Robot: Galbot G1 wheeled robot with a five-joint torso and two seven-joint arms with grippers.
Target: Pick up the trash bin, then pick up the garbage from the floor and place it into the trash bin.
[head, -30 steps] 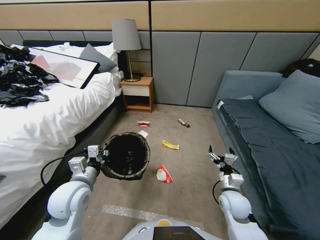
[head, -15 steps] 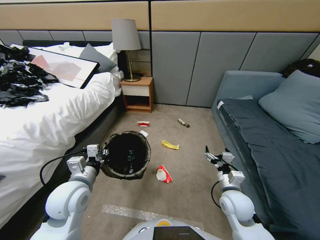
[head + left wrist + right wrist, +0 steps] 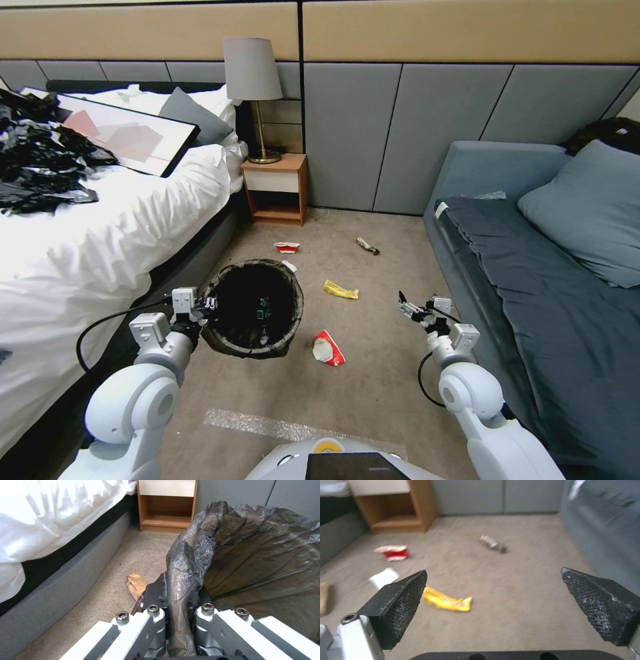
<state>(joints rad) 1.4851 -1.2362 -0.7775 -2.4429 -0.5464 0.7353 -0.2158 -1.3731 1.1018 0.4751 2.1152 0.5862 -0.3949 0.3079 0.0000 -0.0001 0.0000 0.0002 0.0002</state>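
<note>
Yellow wrapper [image 3: 446,602] on carpet ahead of wide-open right gripper [image 3: 496,605].

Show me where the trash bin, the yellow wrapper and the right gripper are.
trash bin [image 3: 288,333]: head view, on the bag-covered rim.
yellow wrapper [image 3: 446,601]: right wrist view, on the wrapper's middle.
right gripper [image 3: 493,600]: right wrist view, midway between its open fingertips.

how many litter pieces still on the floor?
6: red-white wrapper by nightstand, tissue, dark wrapper, yellow wrapper, red-white wrapper beside bin, cardboard. Bin may hide more.
</note>
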